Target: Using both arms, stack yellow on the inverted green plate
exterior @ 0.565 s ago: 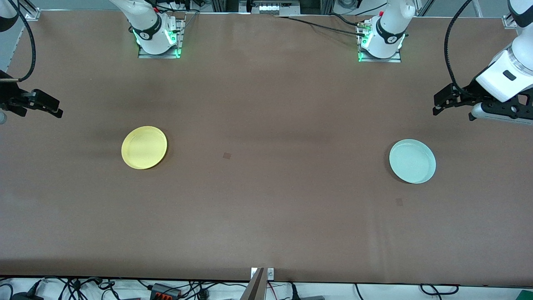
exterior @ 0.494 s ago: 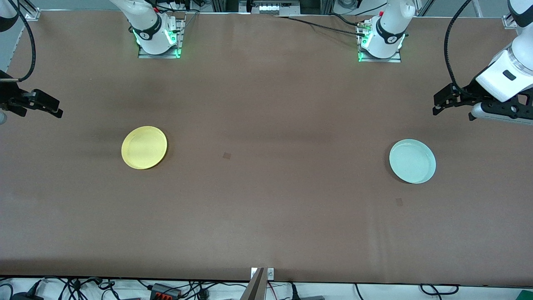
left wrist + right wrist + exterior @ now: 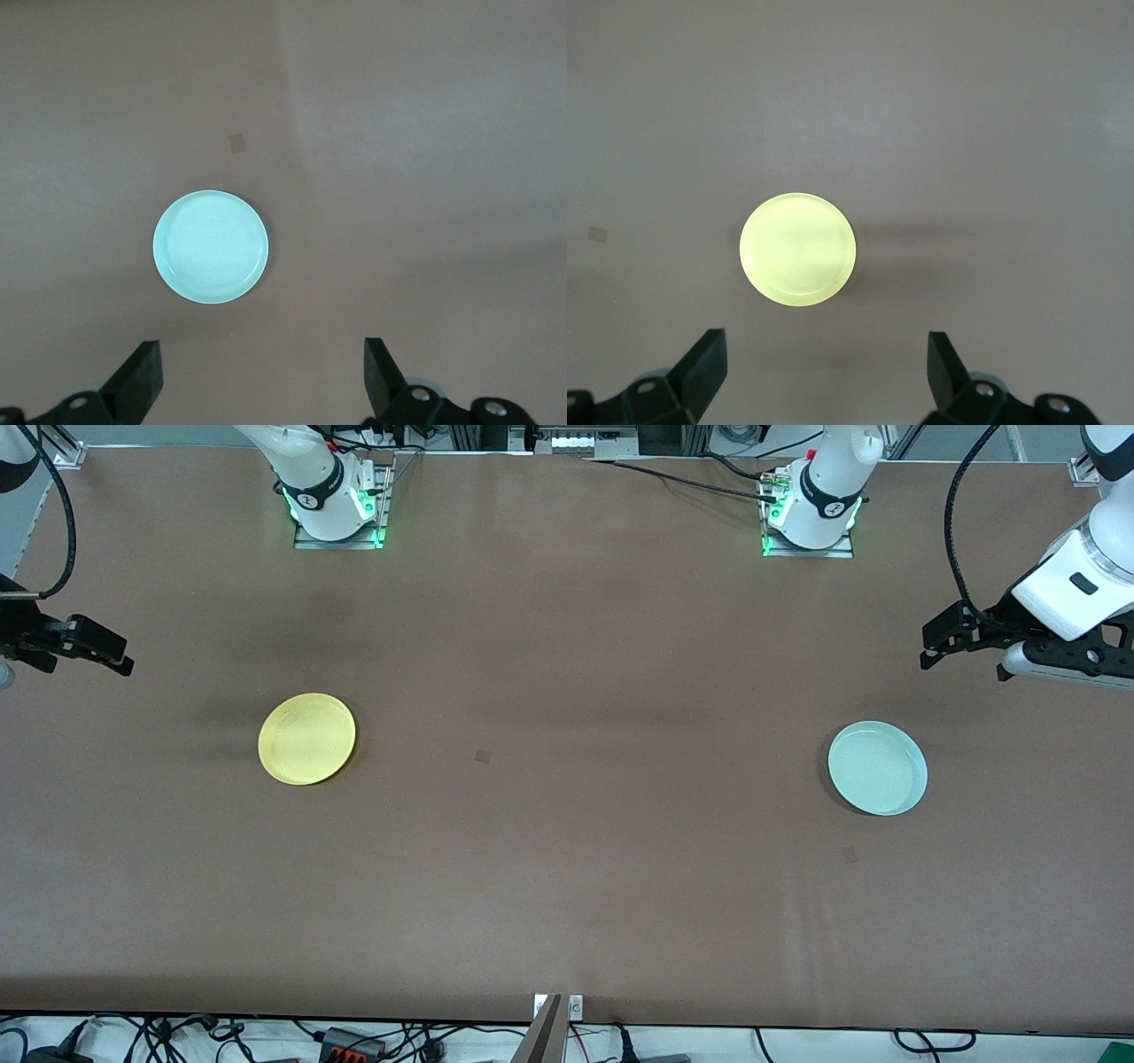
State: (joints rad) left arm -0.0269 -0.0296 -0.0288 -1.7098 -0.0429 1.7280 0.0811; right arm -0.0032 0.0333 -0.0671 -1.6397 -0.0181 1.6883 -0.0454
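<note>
The yellow plate (image 3: 306, 739) lies rim up on the brown table toward the right arm's end; it also shows in the right wrist view (image 3: 798, 250). The pale green plate (image 3: 877, 768) lies rim up toward the left arm's end and shows in the left wrist view (image 3: 211, 247). My right gripper (image 3: 111, 654) hangs open and empty high over the table's edge at its own end, away from the yellow plate. My left gripper (image 3: 932, 645) hangs open and empty high over its end of the table, away from the green plate. Both jaws stand wide apart in the wrist views.
Both arm bases (image 3: 337, 505) (image 3: 811, 509) stand along the table's edge farthest from the front camera. Two small dark square marks (image 3: 482, 756) (image 3: 849, 855) sit on the tablecloth. Cables lie along the table's edge nearest the front camera.
</note>
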